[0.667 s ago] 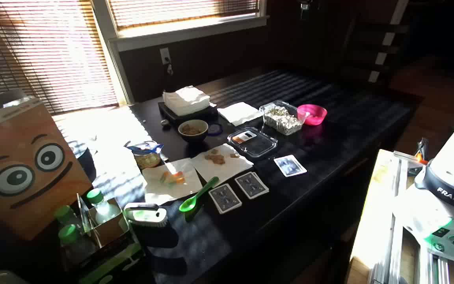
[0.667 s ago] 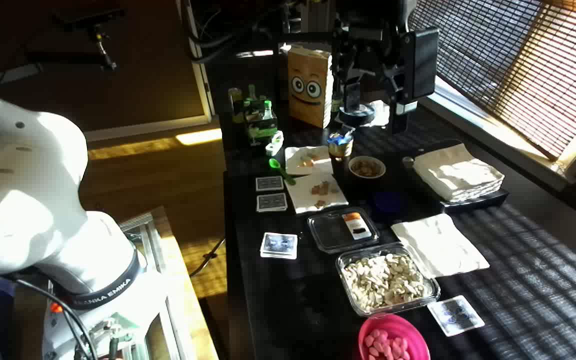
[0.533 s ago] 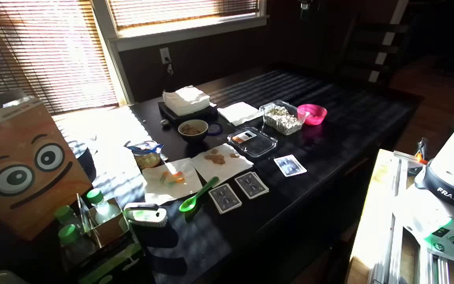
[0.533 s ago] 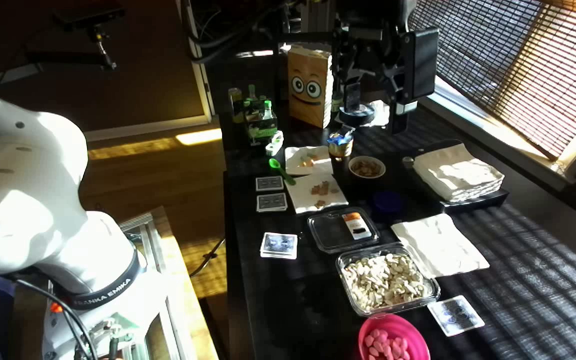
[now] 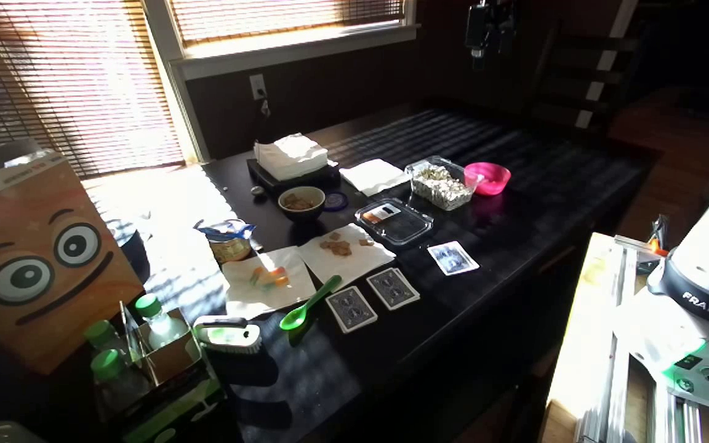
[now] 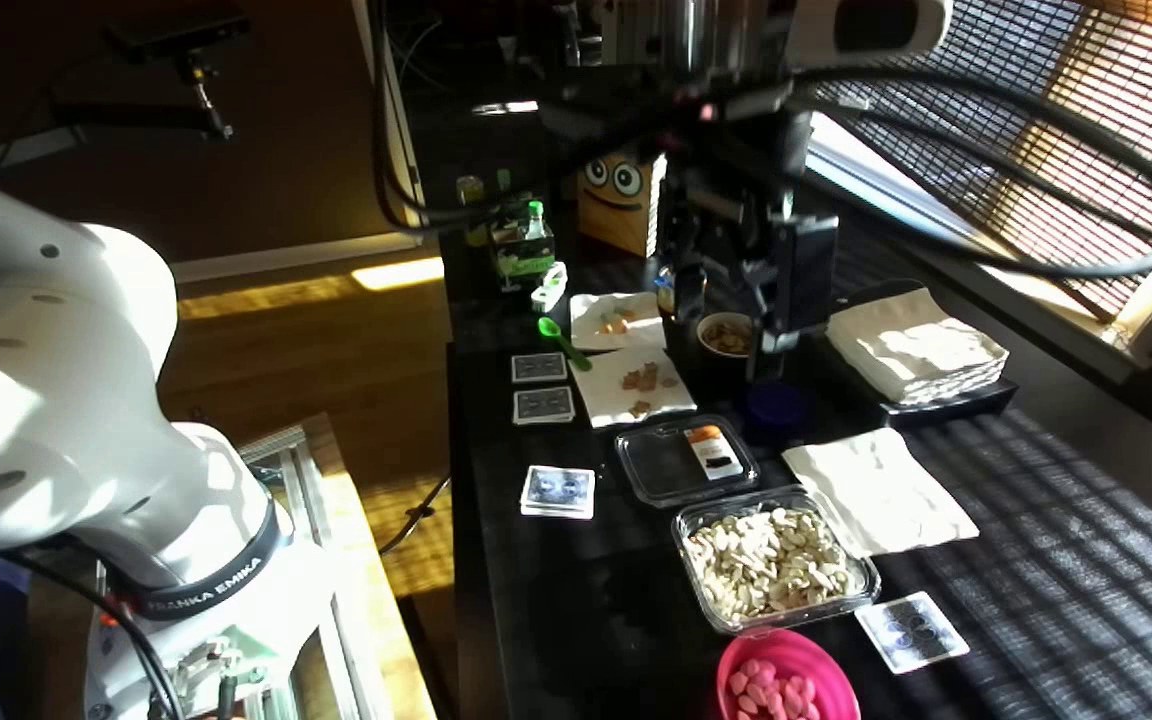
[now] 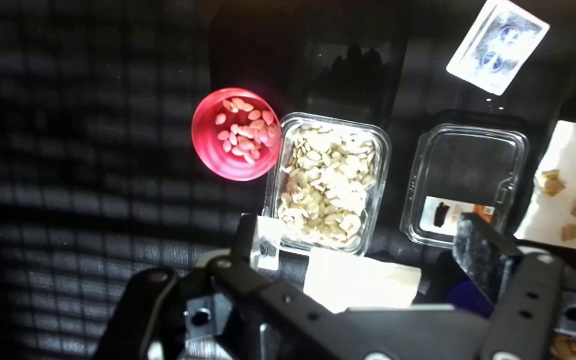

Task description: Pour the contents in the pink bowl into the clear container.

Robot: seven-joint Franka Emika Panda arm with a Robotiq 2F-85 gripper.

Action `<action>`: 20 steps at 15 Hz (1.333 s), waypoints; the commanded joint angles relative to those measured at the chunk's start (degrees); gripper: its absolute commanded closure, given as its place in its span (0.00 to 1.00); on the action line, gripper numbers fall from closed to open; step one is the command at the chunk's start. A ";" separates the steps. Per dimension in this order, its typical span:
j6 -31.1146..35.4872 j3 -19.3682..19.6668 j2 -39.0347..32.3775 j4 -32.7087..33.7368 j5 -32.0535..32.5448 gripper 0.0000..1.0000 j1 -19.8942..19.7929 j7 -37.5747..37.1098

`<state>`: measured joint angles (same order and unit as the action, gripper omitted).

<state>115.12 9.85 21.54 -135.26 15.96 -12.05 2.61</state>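
Magenta round plastic bowl (image 7: 205,132) stands just beside the clear rectangular plastic container (image 7: 337,121); the black gripper (image 7: 370,242), jaws spread (nothing held), hangs higher. With such tight spacing, descending could tip the bowl.

Bare tabletop (image 6: 586,605) opens left of the clear container (image 6: 804,612) in an exterior view, while a napkin (image 6: 881,490) and playing card (image 6: 911,632) hem its right, a plastic lid (image 6: 684,460) flanks the far side, and the pink bowl (image 6: 804,651) crowds the near rim.
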 commanded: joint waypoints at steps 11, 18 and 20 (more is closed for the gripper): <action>29.89 4.13 -10.65 -16.39 10.08 0.00 -8.02 -7.33; 29.92 4.17 -11.81 -15.57 9.55 0.00 -8.08 -7.32; 32.17 5.47 -14.71 -14.97 8.75 0.00 -8.63 -6.95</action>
<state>145.10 14.04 10.55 -151.33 25.98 -19.96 -4.85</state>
